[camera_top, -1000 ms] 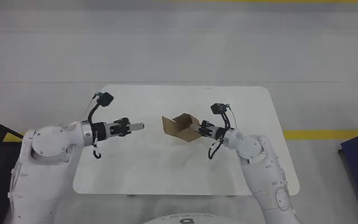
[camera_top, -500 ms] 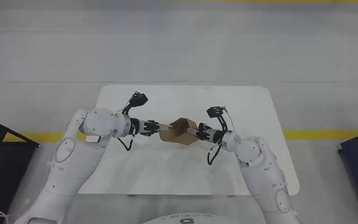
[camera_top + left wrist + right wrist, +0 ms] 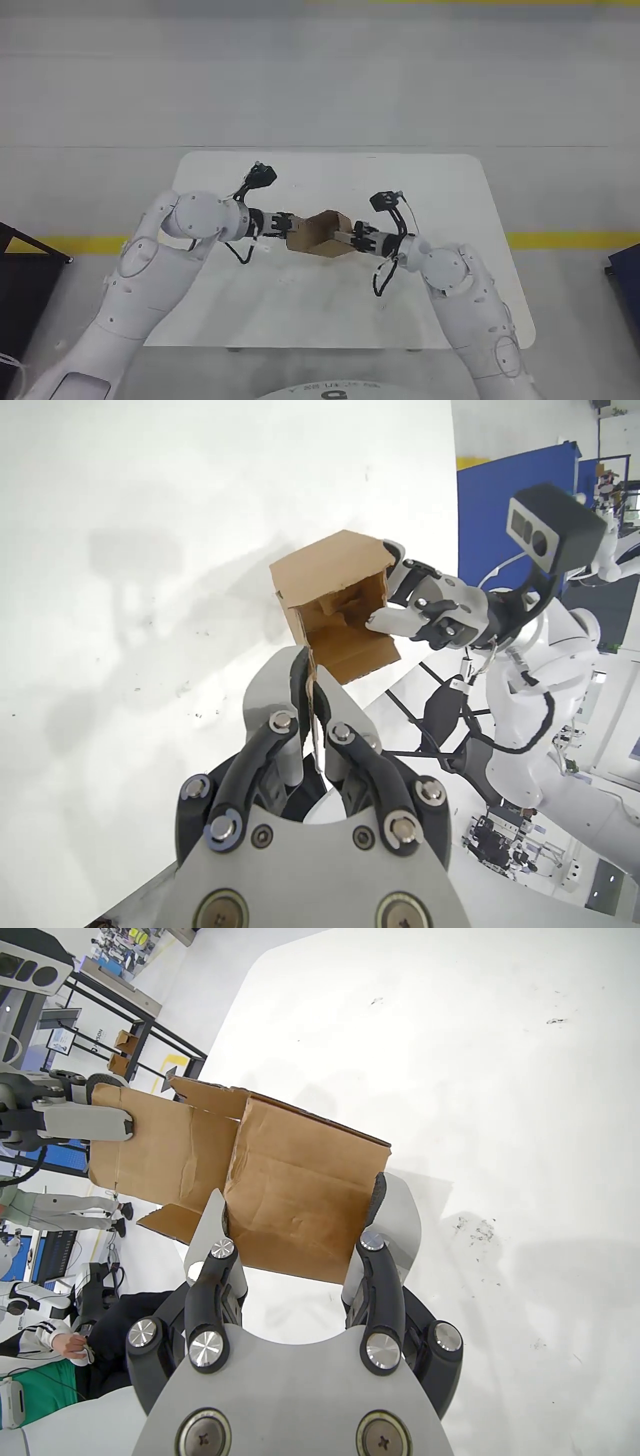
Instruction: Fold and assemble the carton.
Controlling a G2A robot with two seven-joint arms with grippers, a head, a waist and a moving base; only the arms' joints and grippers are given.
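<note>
A small brown carton [image 3: 318, 233] hangs above the middle of the white table [image 3: 440, 180], held between both arms. My left gripper [image 3: 283, 226] is shut on a thin flap edge of the carton [image 3: 330, 610], its fingers [image 3: 280, 695] pinching the cardboard. My right gripper [image 3: 352, 238] holds the carton [image 3: 295, 1188] from the other side, with its fingers [image 3: 395, 1208] set wide across the carton's body. The carton's open end faces the left wrist camera, and loose flaps stick out toward the left arm.
The white table [image 3: 450, 1053] carries nothing but faint scuff marks. A yellow floor line [image 3: 565, 240] runs past the table's right side. People and racks stand in the room behind, off the table.
The left arm swung in from the table's left side and took hold of the carton's flap. The carton has gone from spread open to a more closed box shape, shifting slightly left.
</note>
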